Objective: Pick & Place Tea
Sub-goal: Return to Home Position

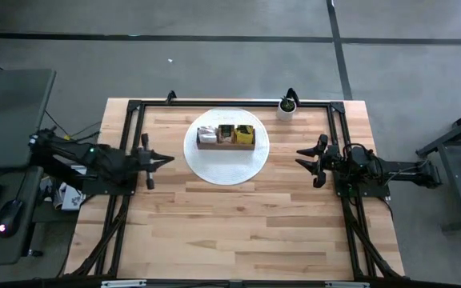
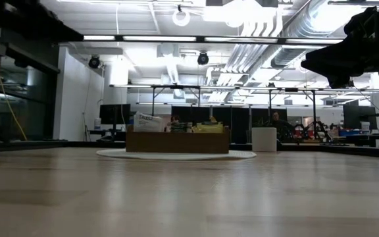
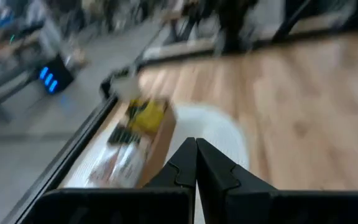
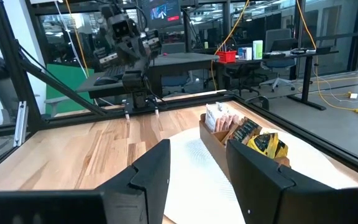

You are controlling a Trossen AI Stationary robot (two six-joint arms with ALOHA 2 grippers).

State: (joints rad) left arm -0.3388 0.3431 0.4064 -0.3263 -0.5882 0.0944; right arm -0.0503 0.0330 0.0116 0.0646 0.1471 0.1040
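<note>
Wood tabletop [image 1: 238,232]: pale planks, with the near half bare in the high view.
Left gripper [image 1: 169,159]: hangs over the table's left side and points inward toward the mat. In its own wrist view the two dark fingers [image 3: 179,169] meet tip to tip with nothing between them.
Right gripper [image 1: 300,158]: hangs over the table's right side, opposite the left one, and also points inward. Its fingers [image 4: 149,173] stand spread with a clear gap and grasp nothing.
Mat [image 1: 226,174]: a white round mat lying flat between the two grippers, apart from both.
Box [image 1: 226,146]: brown wood with three compartments in a row, resting on the far part of the mat.
Tea [image 1: 226,133]: small sachets standing on edge inside the box. White ones are in the left compartment, darker tan ones in the middle, and yellow-green ones in the right.
Tea against the grippers: it sits between the two and somewhat farther back, well apart from each. The white end faces the left gripper's side and the yellow-green end faces the right gripper's side.
Pot [image 1: 286,110]: small and white with a green plant, near the table's far edge, beyond the box and to its right, just off the mat.
</note>
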